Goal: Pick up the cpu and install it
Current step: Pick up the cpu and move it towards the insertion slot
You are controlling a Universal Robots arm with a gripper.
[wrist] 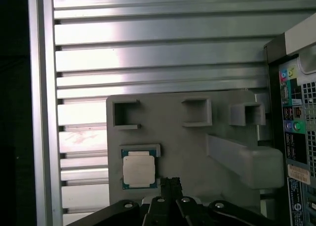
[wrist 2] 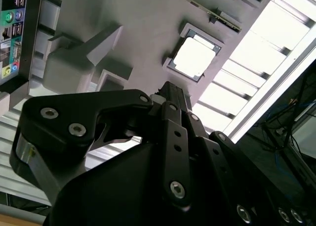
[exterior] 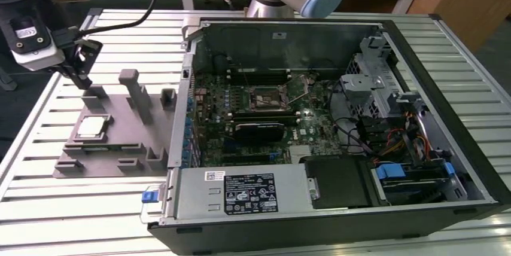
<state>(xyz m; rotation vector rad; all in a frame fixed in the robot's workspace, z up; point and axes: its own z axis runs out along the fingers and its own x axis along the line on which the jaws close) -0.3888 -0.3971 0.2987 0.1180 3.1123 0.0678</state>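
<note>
Exterior view: the black gripper (exterior: 82, 81), fingers clenched on nothing, hangs over the grey plastic slotted holder block (exterior: 119, 151). The cpu (exterior: 90, 127), a small flat square silvery-topped chip, lies seated nearby, untouched.
Second wrist view: the cpu (wrist 2: 193, 58) lies beyond the fingertips (wrist 2: 173, 95).
First wrist view: the cpu (wrist: 138, 169) lies just beside the fingertips (wrist: 170, 184).

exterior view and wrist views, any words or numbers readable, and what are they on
Black label on the power supply box: print too small to read.
White sticker beside it: too small to read.
Sticker on the computer case, first wrist view: blurred, unreadable.
cpu and grey holder: no legible text.
</note>
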